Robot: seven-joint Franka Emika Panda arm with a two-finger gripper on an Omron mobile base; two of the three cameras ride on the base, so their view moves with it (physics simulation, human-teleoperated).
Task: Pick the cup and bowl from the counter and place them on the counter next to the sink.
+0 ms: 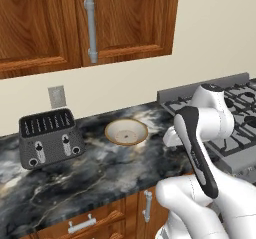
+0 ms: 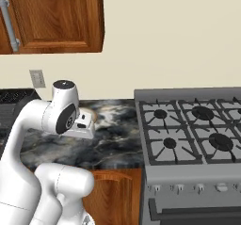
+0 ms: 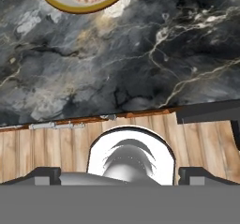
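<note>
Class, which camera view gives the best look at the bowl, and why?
The left base view: the whole bowl sits unobstructed on the counter. The hand view cuts it off at the top edge; in the right base view the arm hides nearly all of it.

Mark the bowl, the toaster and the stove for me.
bowl point(image 1: 126, 131), left base view, cream inside.
toaster point(image 1: 49, 139), left base view, front face.
stove point(image 2: 188, 130), right base view, grate between the burners.

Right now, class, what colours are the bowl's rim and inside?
The bowl has a tan-brown rim and cream inside, clearest in the left base view.
</note>
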